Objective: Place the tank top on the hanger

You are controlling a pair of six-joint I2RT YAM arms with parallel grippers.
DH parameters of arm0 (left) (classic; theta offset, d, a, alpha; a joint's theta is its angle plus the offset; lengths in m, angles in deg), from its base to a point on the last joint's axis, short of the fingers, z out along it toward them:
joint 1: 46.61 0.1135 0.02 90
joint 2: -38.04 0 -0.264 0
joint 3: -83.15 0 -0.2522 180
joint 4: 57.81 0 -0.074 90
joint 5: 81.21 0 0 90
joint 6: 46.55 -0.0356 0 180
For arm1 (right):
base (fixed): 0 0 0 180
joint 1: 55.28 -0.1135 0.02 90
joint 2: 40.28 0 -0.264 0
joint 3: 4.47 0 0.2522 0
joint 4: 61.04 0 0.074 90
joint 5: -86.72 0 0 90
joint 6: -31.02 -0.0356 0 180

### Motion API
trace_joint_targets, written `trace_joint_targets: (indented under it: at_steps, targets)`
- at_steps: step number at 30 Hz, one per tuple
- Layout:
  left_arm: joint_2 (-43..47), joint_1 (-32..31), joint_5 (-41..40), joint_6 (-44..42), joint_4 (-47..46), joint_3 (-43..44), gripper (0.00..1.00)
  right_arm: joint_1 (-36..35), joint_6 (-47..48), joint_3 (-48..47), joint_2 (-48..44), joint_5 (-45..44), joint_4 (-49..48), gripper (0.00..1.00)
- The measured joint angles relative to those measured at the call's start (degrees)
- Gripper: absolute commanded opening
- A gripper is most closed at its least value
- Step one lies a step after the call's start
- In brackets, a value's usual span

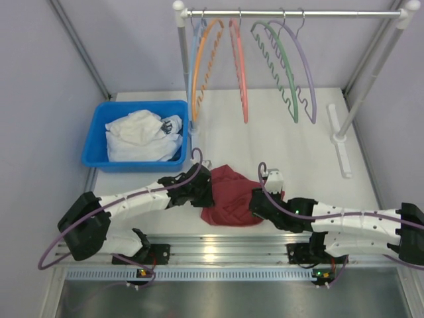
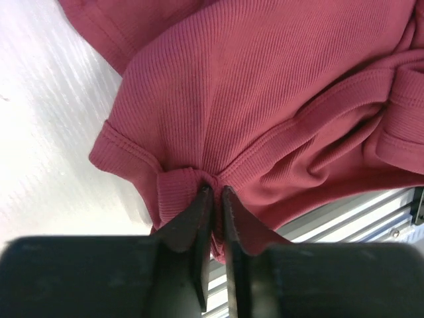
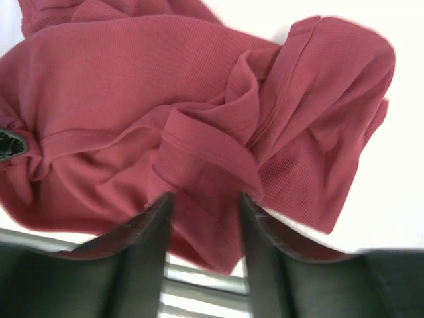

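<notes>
The maroon tank top lies crumpled on the table near the front edge, between my two arms. My left gripper is at its left edge and is shut on a bunched fold of its ribbed hem. My right gripper is at its right side, open, with a fold of the tank top between the spread fingers. The lavender hanger hangs near the middle of the rail, far behind the tank top.
A clothes rail at the back holds orange, salmon-red and green hangers. A blue bin with white cloth stands at the left. The rail's white foot stands at the right.
</notes>
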Motion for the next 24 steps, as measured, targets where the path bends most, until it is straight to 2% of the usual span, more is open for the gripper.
trace_joint_targets:
  at_steps: [1, 2, 3, 7, 12, 14, 17, 21, 24]
  targets:
    - [0.1, 0.0, -0.3, 0.1, 0.0, 0.2, 0.19, 0.0, 0.4, -0.1, 0.0, 0.6, 0.0, 0.60]
    - [0.3, 0.0, -0.9, 0.2, 0.2, 0.2, 0.20, 0.0, 0.7, -0.5, 0.0, 1.1, 0.2, 0.79]
    - [0.8, 0.0, -1.6, 0.3, 0.6, 0.3, 0.22, 0.0, 0.9, -1.0, 0.0, 1.5, 0.3, 0.81]
    - [3.9, 0.0, -4.6, 0.8, 3.1, 0.3, 0.23, 0.0, 3.1, -5.9, 0.2, 2.2, 3.0, 0.81]
    - [6.6, 0.0, -7.7, 1.7, 6.5, 0.3, 0.31, 0.0, 5.9, -13.5, 0.6, 2.3, 6.4, 0.77]
    - [7.3, 0.0, -8.5, 1.9, 7.3, 0.3, 0.37, 0.0, 7.5, -16.3, 0.5, 2.6, 7.6, 0.68]
    - [8.2, 0.0, -9.1, 2.4, 8.0, 0.3, 0.48, 0.0, 10.1, -21.5, 0.0, 2.9, 9.8, 0.68]
    - [8.8, 0.0, -9.2, 3.0, 8.2, 0.3, 0.55, -0.1, 14.1, -31.9, 0.2, 2.2, 13.9, 0.64]
    - [9.0, 0.0, -9.2, 3.1, 8.2, 0.3, 0.55, -0.1, 16.7, -42.6, 1.9, -0.2, 16.4, 0.60]
